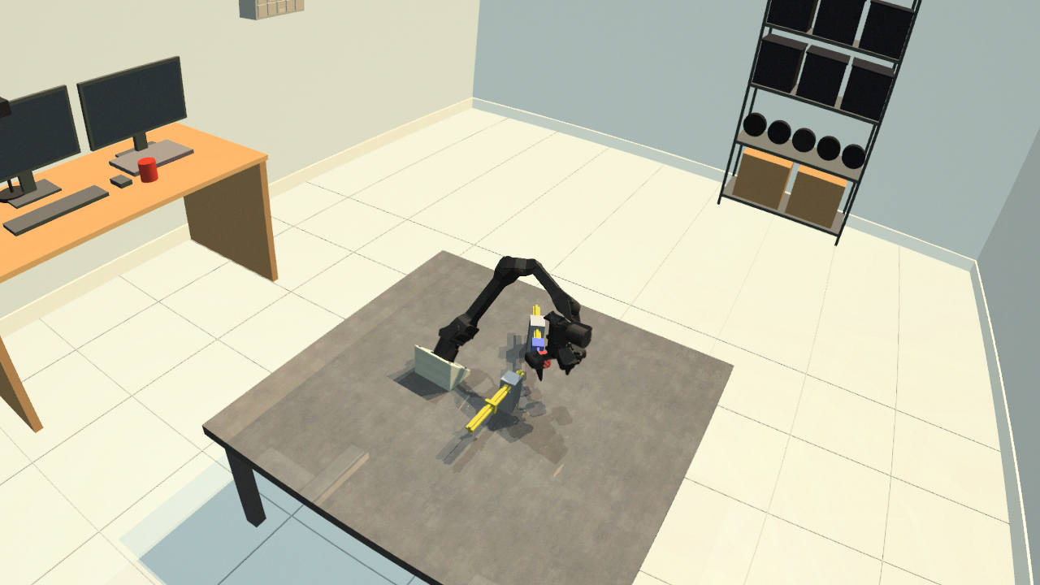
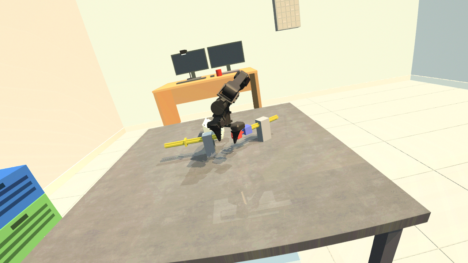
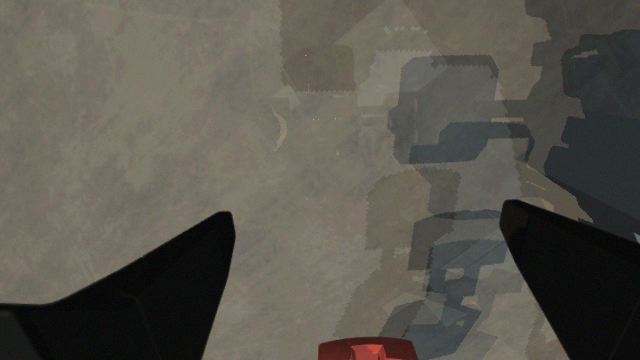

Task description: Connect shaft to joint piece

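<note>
My gripper (image 1: 554, 374) (image 2: 227, 141) (image 3: 368, 218) is open, fingers wide apart with nothing between them. The red square joint piece (image 1: 547, 364) (image 2: 240, 134) (image 3: 367, 350) is at the bottom edge of the wrist view, centred between the fingers but back from the tips; one finger partly hides it in the exterior view. Its opening's exact direction is unclear. A blue piece (image 1: 538, 342) (image 2: 247, 129) links it to the first yellow shaft (image 1: 536, 310) (image 2: 274, 118) in the pale block (image 1: 537, 320) (image 2: 264, 129). The second yellow shaft (image 1: 479, 418) (image 2: 173, 144), with a collar, passes through the grey block (image 1: 511, 379) (image 2: 208, 144), apart from the joint.
Both blocks stand on the brown-grey table (image 1: 639, 436) (image 2: 294, 183). The arm's pale base plate (image 1: 435, 369) is left of the blocks in the top view. In the exterior view, one finger hangs right beside the grey block and the second shaft's inner end.
</note>
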Robot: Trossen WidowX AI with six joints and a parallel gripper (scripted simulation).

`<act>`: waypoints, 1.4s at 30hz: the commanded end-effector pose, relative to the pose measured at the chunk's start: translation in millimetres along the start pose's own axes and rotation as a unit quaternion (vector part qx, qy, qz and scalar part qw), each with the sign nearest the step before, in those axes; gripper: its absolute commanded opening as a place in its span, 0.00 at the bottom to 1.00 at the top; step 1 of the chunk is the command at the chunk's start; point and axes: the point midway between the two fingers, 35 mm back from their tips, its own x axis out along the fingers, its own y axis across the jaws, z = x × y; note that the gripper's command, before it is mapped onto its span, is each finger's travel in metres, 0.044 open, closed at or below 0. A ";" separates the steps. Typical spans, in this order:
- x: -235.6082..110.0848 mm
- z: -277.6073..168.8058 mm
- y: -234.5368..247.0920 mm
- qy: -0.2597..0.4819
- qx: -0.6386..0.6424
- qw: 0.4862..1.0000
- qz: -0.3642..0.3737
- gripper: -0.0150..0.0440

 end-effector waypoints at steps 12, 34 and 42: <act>-0.7 -42.0 0.9 0.001 0.005 1.000 0.000 1.00; 14.8 -70.4 -0.6 0.002 0.005 1.000 0.001 1.00; 26.2 -71.2 -0.4 0.002 0.005 1.000 0.001 1.00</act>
